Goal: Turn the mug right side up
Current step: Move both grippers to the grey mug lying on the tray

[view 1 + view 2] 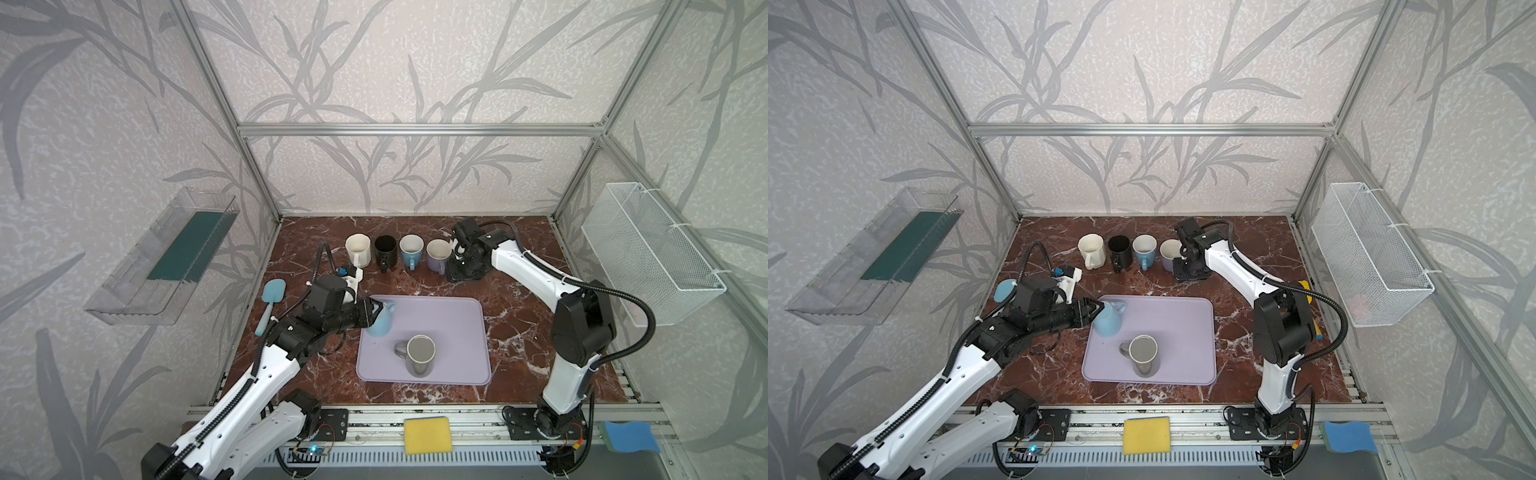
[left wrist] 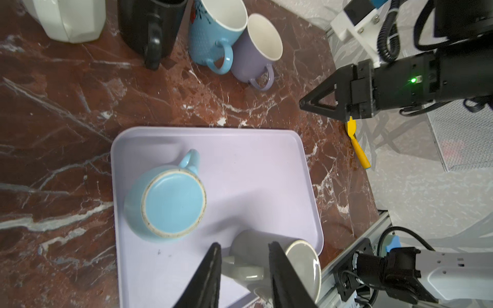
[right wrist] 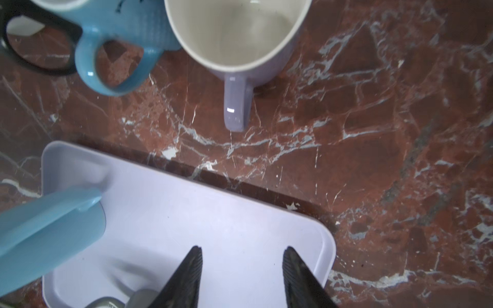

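— Where is the blue mug (image 1: 380,326) sitting?
— It is sitting bottom-up in the upper-left corner of the lavender tray (image 1: 1183,324), left of centre in both top views.
— Are your fingers gripping anything?
— No. My left fingers (image 2: 210,274) are hovering spread and empty close by it; my right fingers (image 3: 190,277) are hanging apart, empty, near the lavender mug (image 3: 237,106).

I see a light-blue silicone spatula (image 1: 273,293) at the left edge of the red marble table (image 1: 519,332), a yellow rectangular sponge (image 1: 428,435) beyond its front edge.
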Controlling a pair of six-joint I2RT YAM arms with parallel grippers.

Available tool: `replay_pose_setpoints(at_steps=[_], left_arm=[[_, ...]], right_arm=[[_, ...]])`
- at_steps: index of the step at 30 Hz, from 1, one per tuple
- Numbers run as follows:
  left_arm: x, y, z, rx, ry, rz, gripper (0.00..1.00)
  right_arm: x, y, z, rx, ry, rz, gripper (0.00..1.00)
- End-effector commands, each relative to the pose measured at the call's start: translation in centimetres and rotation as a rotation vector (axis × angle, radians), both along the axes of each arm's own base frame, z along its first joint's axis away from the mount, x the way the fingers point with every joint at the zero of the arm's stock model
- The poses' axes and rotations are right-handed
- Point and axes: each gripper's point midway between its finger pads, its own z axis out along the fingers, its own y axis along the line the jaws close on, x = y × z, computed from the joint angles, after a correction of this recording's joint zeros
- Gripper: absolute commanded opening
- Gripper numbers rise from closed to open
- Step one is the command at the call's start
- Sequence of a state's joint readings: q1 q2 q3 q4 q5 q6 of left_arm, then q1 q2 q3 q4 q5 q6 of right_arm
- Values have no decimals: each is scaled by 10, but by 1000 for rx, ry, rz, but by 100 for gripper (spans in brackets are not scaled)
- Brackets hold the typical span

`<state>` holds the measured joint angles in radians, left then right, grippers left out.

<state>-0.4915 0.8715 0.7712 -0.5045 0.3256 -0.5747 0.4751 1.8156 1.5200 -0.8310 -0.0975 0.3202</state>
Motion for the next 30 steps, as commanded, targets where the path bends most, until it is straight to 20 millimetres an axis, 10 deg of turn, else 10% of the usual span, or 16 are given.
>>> replay_pose_setpoints(at_steps=[1,14,30], left_arm=[[-14,4,-8,66,47,-16,34],[-56,-22,-44,197,158,-151,35],[-47,-33,-71,301,179,-221,42]], right_arm=[[-10,11,19,78,-68,84,50],[-85,21,50,265,-120,290,52],[-196,52,50,407,-61,540,54]])
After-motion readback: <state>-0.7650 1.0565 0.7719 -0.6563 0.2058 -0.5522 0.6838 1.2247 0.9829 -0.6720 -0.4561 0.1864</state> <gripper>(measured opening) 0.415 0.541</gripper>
